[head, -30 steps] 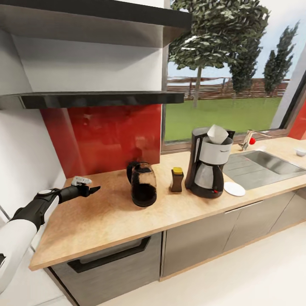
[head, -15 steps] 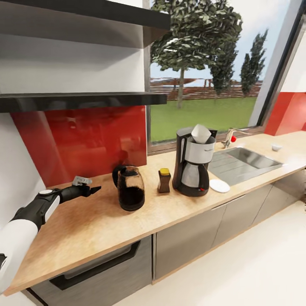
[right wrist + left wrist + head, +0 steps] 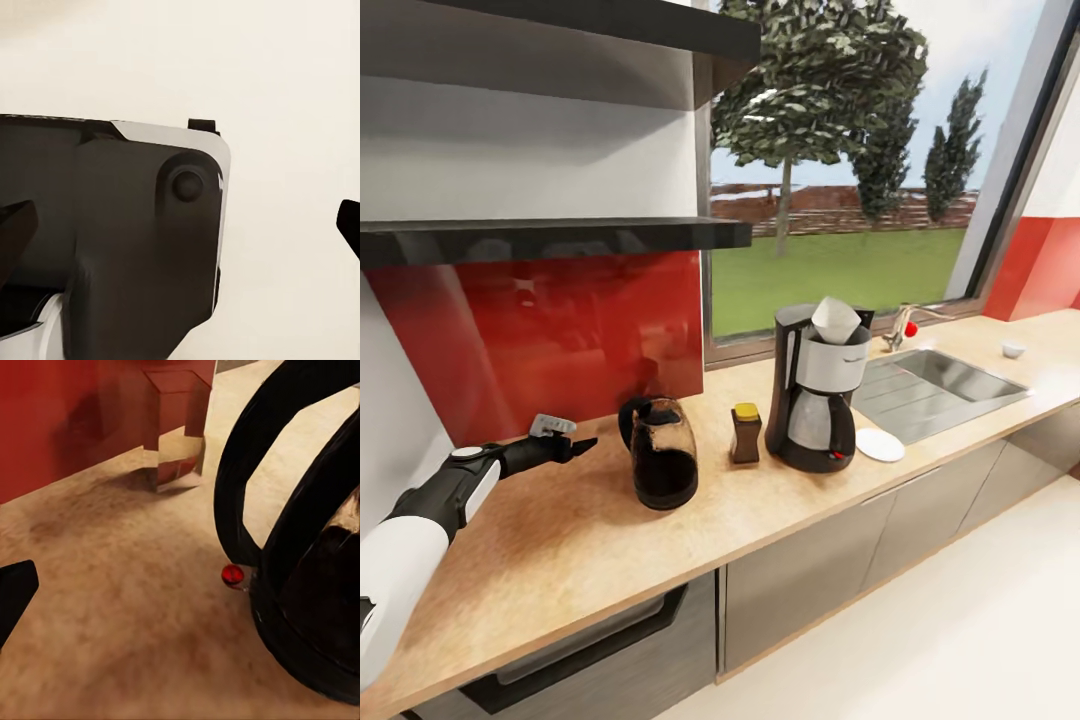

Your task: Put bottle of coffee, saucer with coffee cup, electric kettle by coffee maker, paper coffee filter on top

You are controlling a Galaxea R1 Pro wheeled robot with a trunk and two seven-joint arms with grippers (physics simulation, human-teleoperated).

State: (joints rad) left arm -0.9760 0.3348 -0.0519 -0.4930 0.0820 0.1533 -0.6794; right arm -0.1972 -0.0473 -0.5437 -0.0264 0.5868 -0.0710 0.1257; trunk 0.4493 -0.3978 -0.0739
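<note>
The kitchen countertop (image 3: 590,530) had most of the coffee station lined up in a row under the window. The coffee maker (image 3: 815,395) stood near the sink (image 3: 950,378), with the paper coffee filter (image 3: 835,318) perched on top of it. The bottle of coffee (image 3: 745,433) sat just beside it on the left, and the electric kettle (image 3: 658,452) was a bit further left again. The saucer (image 3: 879,445) lay flat just to the right of the coffee maker's base, nothing on it. A small white thing that looked like the coffee cup (image 3: 1012,348) sat way off past the sink, too tiny to be sure.

The kitchen shelf (image 3: 550,238) ran along the wall above the red backsplash (image 3: 540,340).

The left gripper (image 3: 582,443) hung over the counter left of the kettle, close beside it, holding nothing; honestly couldn't tell how far its fingers were spread. In the right wrist view the right gripper's (image 3: 180,240) dark fingertips (image 3: 15,225) sat wide apart at the frame edges, with nothing between them.
</note>
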